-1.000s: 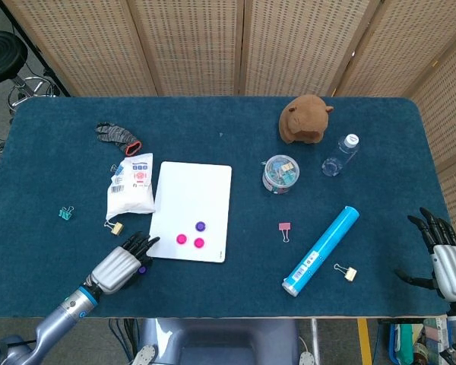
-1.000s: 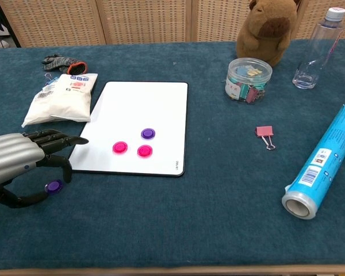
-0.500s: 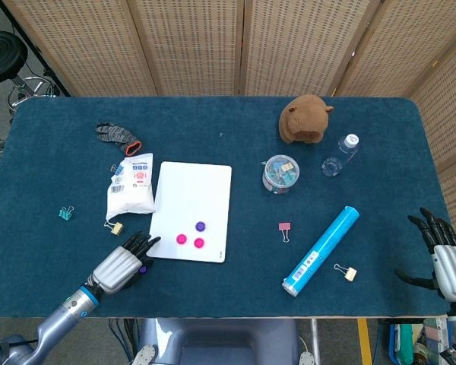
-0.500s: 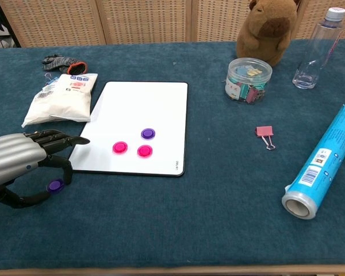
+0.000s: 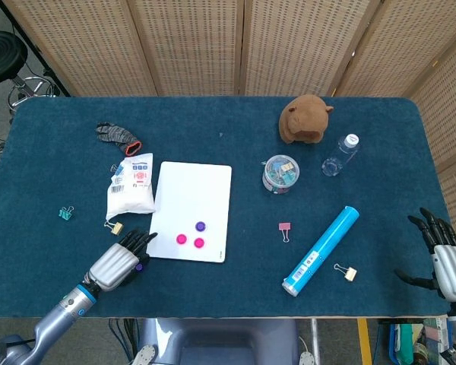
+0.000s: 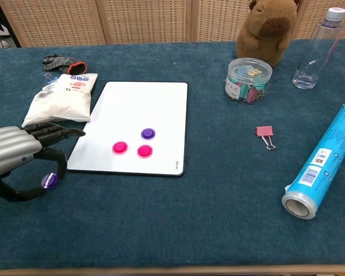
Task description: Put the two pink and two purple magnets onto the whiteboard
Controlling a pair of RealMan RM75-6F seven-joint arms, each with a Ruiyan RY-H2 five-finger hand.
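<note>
Low at the left edge of the chest view, the left hand hangs over the blue tabletop just off the whiteboard's lower left corner, its fingers reaching toward that corner while the thumb curls beneath; a purple magnet sits at the thumb tip, though whether it is pinched or merely touched I cannot tell. On the whiteboard, in its lower half, lie two pink magnets side by side and a second purple magnet just above the right-hand pink one. At the lower right corner of the head view the right hand hovers above the tabletop's right end with its fingers spread and nothing in them. A white bag lies beside the whiteboard's left edge, a pink clip right of centre, and a blue tube slants along the right side.
</note>
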